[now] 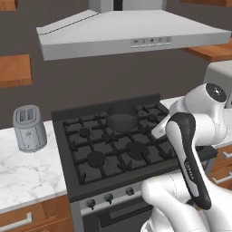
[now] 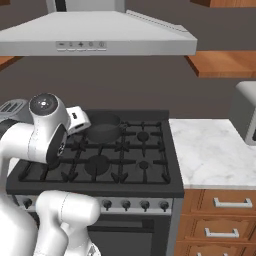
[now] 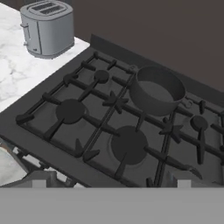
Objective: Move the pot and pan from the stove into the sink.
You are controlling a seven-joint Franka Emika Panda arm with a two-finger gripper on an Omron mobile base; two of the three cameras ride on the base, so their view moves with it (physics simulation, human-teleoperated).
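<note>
Here, by the stove:
Stove: black gas range, grates bare except for one vessel.
Pot: dark grey, upright on the stove's rear middle burner, empty.
Gripper: jaws spread wide, holding nothing, above the stove's front edge, well apart from the pot.
Toaster: on the marble counter left of the stove.

The arm hides the stove's right front corner in the left base view and its left edge in the right base view, the toaster peeks from behind it, and the pincer's fingertips show at the bottom of the hand view.
</note>
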